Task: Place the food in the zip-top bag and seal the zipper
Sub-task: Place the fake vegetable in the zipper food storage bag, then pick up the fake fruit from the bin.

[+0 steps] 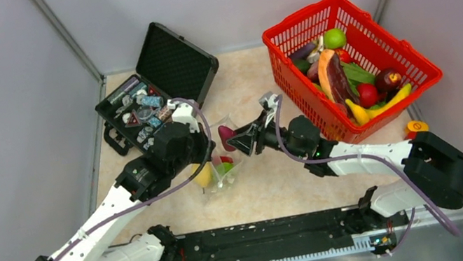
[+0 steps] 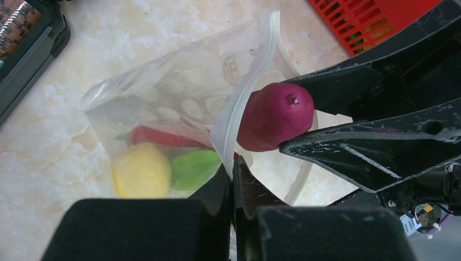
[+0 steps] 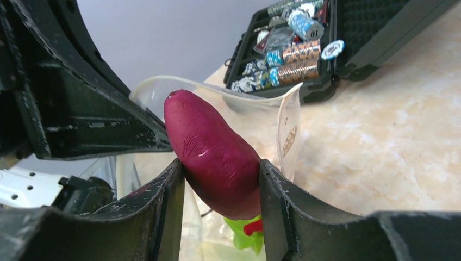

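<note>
The clear zip-top bag [image 1: 220, 164] [image 2: 179, 98] stands open at the table's middle, with yellow [image 2: 142, 171], green [image 2: 194, 167] and red [image 2: 160, 137] toy food inside. My left gripper [image 2: 234, 168] is shut on the bag's whitish zipper strip [image 2: 239, 117] and holds the mouth up. My right gripper [image 3: 220, 179] [image 1: 239, 140] is shut on a purple toy vegetable [image 3: 215, 152] [image 2: 274, 117] [image 1: 226, 135] and holds it at the bag's mouth, just above the food inside.
A red mesh basket [image 1: 417, 67] with more toy food stands at the back right. An open black case [image 1: 158, 89] [image 3: 304, 49] of poker chips lies at the back left. A yellow-red piece [image 1: 417, 127] lies by the right arm.
</note>
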You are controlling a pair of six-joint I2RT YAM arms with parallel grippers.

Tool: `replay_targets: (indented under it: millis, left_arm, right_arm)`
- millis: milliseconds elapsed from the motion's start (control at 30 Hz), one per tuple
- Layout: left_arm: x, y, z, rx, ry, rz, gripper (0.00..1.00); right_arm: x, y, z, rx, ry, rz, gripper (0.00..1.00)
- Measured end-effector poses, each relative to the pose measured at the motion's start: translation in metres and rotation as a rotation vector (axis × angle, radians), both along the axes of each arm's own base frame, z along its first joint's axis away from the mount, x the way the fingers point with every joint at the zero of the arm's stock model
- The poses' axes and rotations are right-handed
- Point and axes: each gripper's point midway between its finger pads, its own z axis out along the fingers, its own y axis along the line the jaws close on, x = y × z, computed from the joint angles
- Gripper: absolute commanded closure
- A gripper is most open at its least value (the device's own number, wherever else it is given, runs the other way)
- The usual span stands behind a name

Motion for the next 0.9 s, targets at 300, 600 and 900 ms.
replay_targets:
  millis: [300, 600, 900]
  left_arm:
    - [0.0, 0.003, 0.003, -0.002, -0.009, 0.01, 1.0]
    - [0.003, 0.007, 0.003, 0.007, -0.02, 0.033, 1.0]
    - [0.005, 0.011, 0.005, 0.011, -0.033, 0.056, 1.0]
  right_arm:
    - [-0.015, 0.009, -0.007, -0.035, -0.009, 0.089, 0.37]
    - [-0.023, 0.019, 0.008, -0.028, -0.021, 0.166, 0.34]
    - [-0.035, 0.001, 0.053, 0.038, -0.103, 0.159, 0.34]
